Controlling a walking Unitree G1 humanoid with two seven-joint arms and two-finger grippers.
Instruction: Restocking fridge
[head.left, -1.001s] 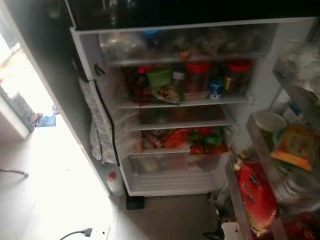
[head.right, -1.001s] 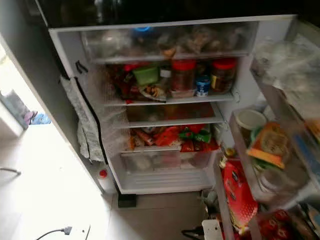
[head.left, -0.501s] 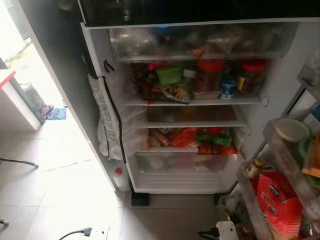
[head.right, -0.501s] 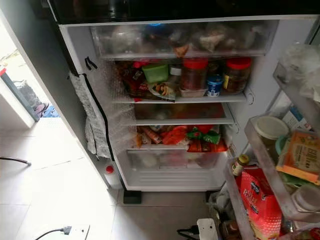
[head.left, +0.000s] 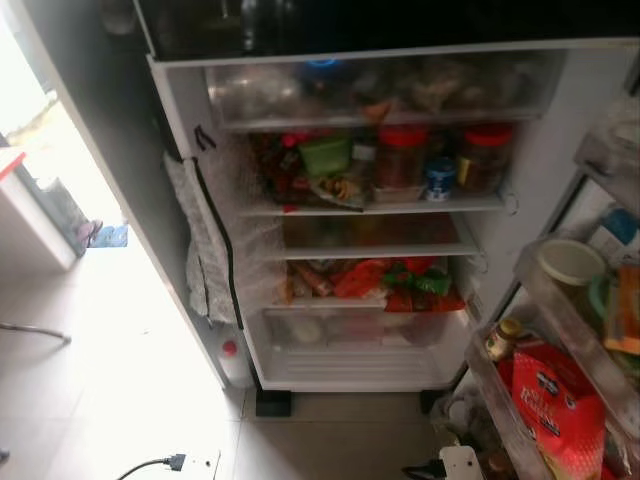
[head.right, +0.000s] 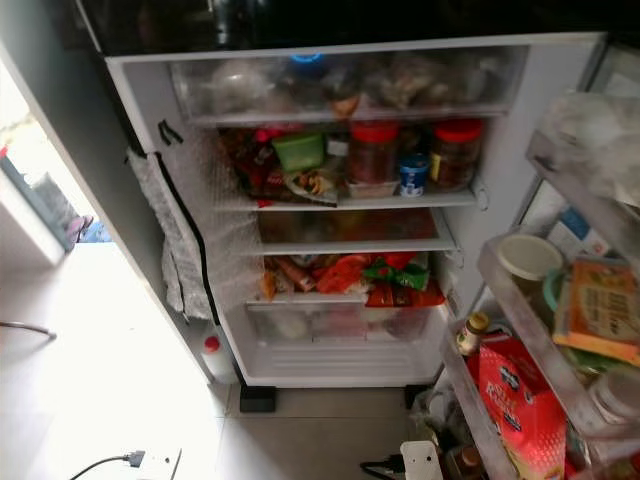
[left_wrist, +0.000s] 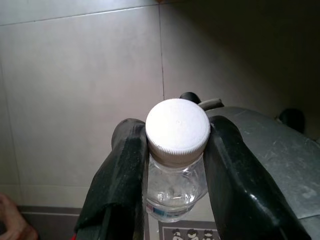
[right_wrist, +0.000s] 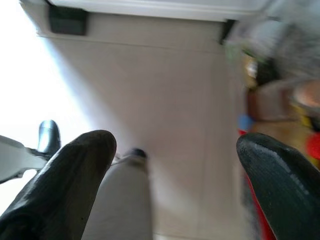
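Fridge (head.left: 540, 190) with two red-lidded jars (head.left: 402, 155); left tool (left_wrist: 175, 150) pinching one bottle (left_wrist: 176, 165), right tool (right_wrist: 172, 170) spread.

tiled floor (head.left: 120, 350), power strip (head.left: 195, 464)

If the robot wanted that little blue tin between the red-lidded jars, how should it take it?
By its round sides, coming straight in from the fridge's open front. The blue tin stands upright at the shelf edge with jars close either side, so a narrow pinch from the front probably fits best.
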